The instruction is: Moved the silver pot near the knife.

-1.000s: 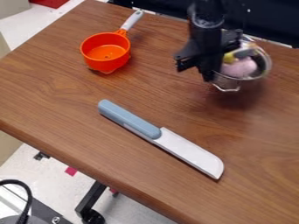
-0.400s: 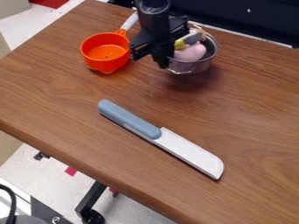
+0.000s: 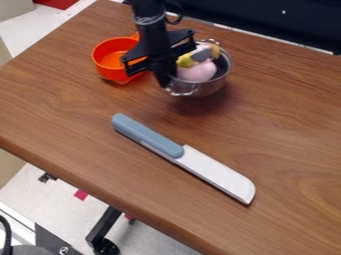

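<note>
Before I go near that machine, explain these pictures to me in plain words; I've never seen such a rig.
The machine is a black robot arm, coming in from the top edge. At its end is a two-fingered hand. The view comes from a fixed camera looking down at a slant on a wooden table.

The hand grips the silver pot by its rim, on the side nearer the orange pot. The shadow below suggests that the silver pot is raised. Inside it are a pink thing, a yellow one and other pieces I can't name for certain.

Below the pots in the picture lies a knife with a blue-grey handle and a white blade.
</note>
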Robot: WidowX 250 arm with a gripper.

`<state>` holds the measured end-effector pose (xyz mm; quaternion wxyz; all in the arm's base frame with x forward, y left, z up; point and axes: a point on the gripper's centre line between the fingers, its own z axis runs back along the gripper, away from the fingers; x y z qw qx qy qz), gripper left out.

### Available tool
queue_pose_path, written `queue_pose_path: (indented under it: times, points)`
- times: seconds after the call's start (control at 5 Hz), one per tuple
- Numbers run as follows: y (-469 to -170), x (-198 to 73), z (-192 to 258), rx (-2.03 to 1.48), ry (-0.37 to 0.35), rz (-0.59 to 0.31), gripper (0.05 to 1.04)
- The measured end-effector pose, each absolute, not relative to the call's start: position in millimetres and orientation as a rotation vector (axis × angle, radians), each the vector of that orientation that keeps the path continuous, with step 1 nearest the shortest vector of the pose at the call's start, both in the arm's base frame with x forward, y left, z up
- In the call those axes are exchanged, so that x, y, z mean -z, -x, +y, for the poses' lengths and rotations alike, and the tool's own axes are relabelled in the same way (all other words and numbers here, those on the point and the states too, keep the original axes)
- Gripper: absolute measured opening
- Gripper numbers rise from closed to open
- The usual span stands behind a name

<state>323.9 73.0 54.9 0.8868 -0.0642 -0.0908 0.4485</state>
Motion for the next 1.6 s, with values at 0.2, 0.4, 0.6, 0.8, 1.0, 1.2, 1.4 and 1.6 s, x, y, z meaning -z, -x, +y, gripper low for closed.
queue_pose_path:
  times: [0.2, 0.4, 0.6, 0.8, 1.0, 1.2, 1.4, 1.6]
  points:
    - [-308, -50, 79, -0.878, 0.124, -0.174, 0.056]
    - [-294, -45, 83, -0.831, 0.093, -0.169, 0.056]
    - [-290, -37, 88, -0.801, 0.051, -0.199, 0.056]
    - [-291, -36, 91, -0.792, 0.038, -0.207, 0.056]
    - [-293, -35, 90, -0.806, 0.029, -0.175, 0.072]
    - [-289, -35, 89, -0.805, 0.011, -0.148, 0.211]
    - [-293, -40, 92, -0.844, -0.007, -0.153, 0.453]
    - [-302, -54, 100, -0.904, -0.064, -0.143, 0.741]
